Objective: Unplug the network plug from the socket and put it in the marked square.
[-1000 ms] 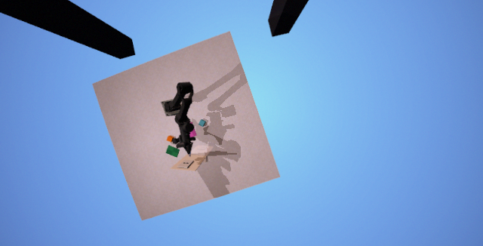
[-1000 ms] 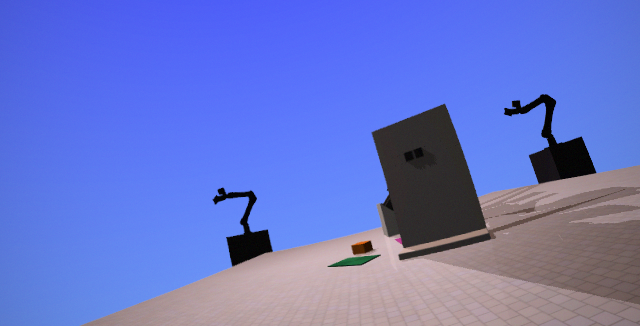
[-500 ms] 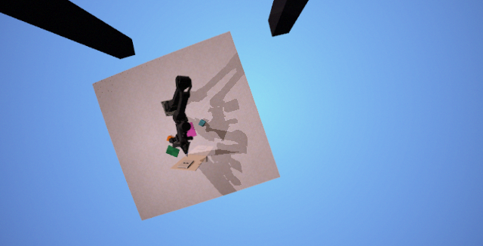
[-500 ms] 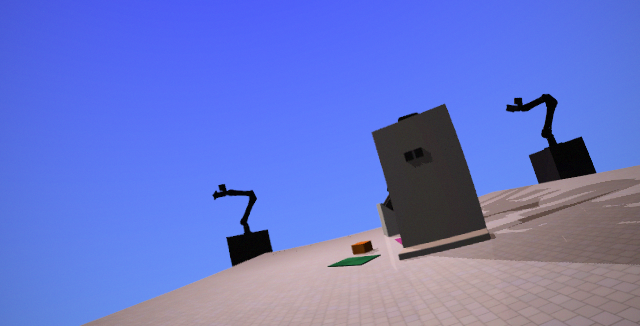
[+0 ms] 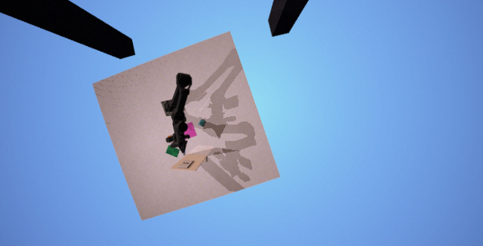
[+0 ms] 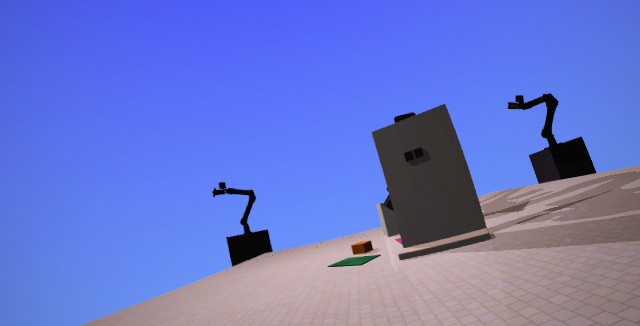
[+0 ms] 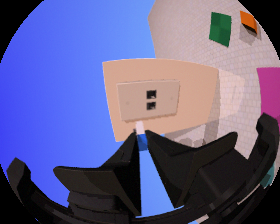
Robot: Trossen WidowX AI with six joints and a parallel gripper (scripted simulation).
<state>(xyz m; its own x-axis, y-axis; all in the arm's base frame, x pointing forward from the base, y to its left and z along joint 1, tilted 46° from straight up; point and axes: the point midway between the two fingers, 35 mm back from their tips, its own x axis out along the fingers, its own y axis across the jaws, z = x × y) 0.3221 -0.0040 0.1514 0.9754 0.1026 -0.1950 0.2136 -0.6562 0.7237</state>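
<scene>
My gripper point(image 5: 184, 152) point(image 7: 140, 135) is shut on the plug, a small piece with a pale front end and a blue body point(image 7: 143, 143), seen between the fingertips in the wrist view. The plug is out of the socket, in the air before the upright panel point(image 5: 201, 157) point(image 6: 435, 196) point(image 7: 198, 95). The panel's socket plate point(image 7: 163, 102) shows two dark, empty openings. A green square point(image 5: 173, 151) point(image 6: 355, 261) point(image 7: 220, 29) and a magenta square point(image 5: 191, 130) point(image 6: 398, 240) point(image 7: 272, 92) lie flat on the table; which is the marked one, I cannot tell.
An orange block point(image 6: 362, 247) point(image 7: 248, 21) lies near the green square. A teal block point(image 5: 202, 123) lies beyond the magenta square. The panel stands close in front of my fingers, with a foot point(image 6: 445, 244) at its base. Two other black arms stand far off in the exterior view.
</scene>
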